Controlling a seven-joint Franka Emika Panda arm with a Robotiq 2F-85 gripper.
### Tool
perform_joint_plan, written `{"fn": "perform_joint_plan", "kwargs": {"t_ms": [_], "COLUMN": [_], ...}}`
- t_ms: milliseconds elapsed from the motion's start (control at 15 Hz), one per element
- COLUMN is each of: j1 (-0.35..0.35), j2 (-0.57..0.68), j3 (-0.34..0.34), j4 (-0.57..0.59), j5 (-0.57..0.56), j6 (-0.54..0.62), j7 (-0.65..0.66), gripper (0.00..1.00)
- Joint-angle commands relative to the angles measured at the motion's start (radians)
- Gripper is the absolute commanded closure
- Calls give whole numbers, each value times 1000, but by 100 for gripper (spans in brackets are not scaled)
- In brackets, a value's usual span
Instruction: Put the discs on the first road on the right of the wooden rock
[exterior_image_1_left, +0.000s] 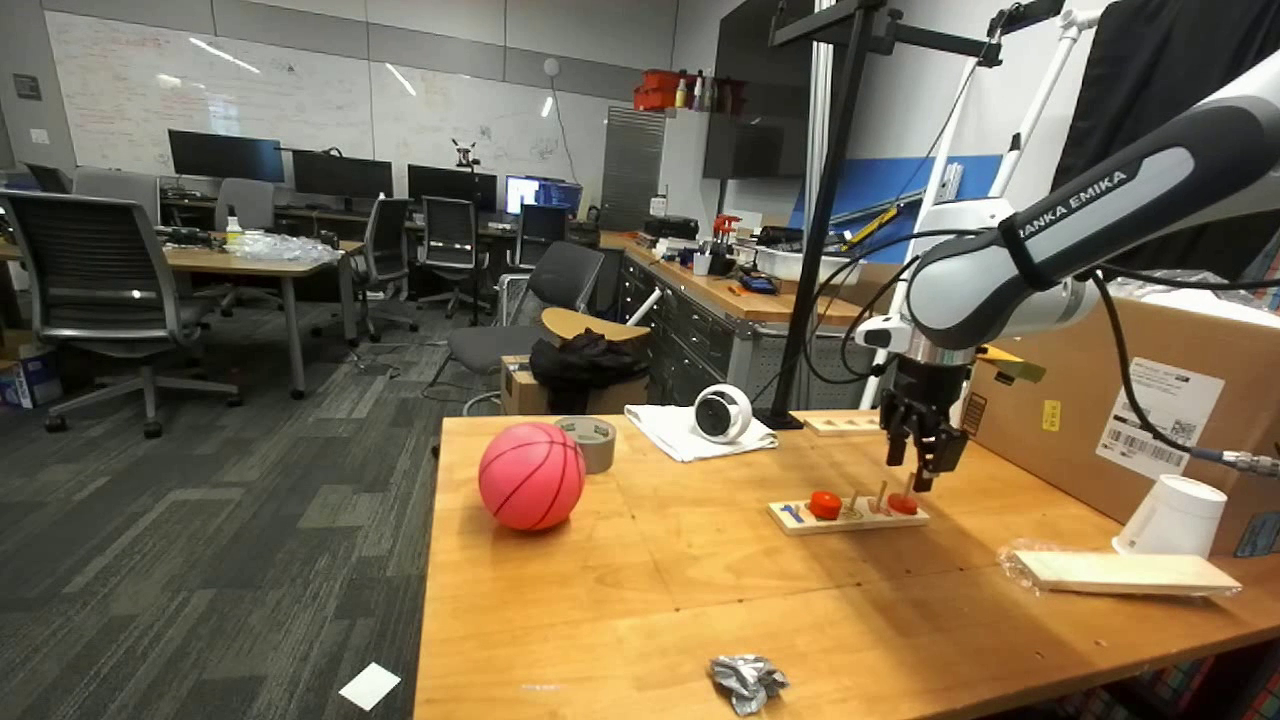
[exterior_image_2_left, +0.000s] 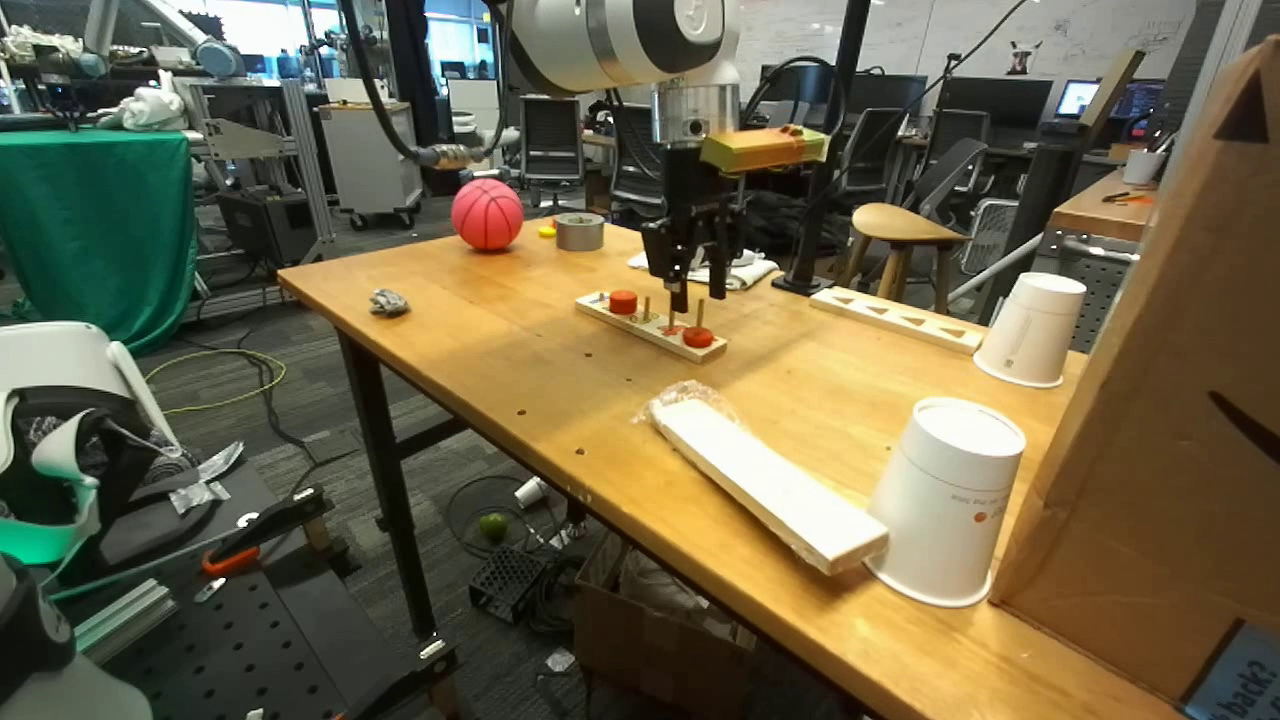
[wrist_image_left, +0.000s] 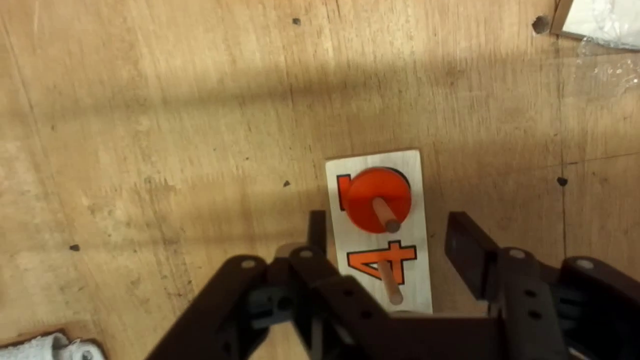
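Right of centre in an exterior view, gripper (exterior_image_1_left: 909, 472): black fingers (exterior_image_1_left: 895, 445) pointing down and standing apart, released by the look of it, above the right end of a wooden peg board (exterior_image_1_left: 850, 525).
Flat red disc (exterior_image_1_left: 901, 507): around the peg (exterior_image_1_left: 908, 487) at that right end, low on it, beneath the fingers.
Other end of the board: a taller red pile (exterior_image_1_left: 825, 506) toward the left; whether it is one piece or several I can't tell from where I stand.
Pink ball (exterior_image_1_left: 532, 476): left of centre, a roll of tape (exterior_image_1_left: 600, 450) just beside it.
Crumpled silvery scrap (exterior_image_1_left: 748, 683): bottom of the frame, well apart from the board.
Centre of the frame in an exterior view, gripper (exterior_image_2_left: 699, 300): fingers down over the board, a gap showing between them; one tip overlaps a second peg (exterior_image_2_left: 672, 320), and I can't tell whether they touch.
Flat red disc (exterior_image_2_left: 698, 339), seen here: lower right end of the board, the taller red pile at the left end.
White cups (exterior_image_2_left: 945, 500): two, upturned, at the right; a pale block (exterior_image_2_left: 770, 485) lies beside the nearer one.
Wrist view, gripper (wrist_image_left: 390, 230): fingers reaching in from the bottom, spread wide, one to each side of the board, clasping nothing.
Board below: right of centre, the flat red disc (wrist_image_left: 362, 202) with its peg rising through it, an orange 4 (wrist_image_left: 406, 253) just beneath.
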Motion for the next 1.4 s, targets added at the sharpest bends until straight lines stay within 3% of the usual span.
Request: {"fn": "perform_joint_plan", "kwargs": {"t_ms": [0,667,1333], "j1": [3,81,91], "j2": [-109,-127,5], "j3": [47,118,119], "j4": [-52,-137,-18], "j5": [83,140,104], "j6": [27,40,18], "j7": [-1,33,44], "gripper": [3,0,0]}}
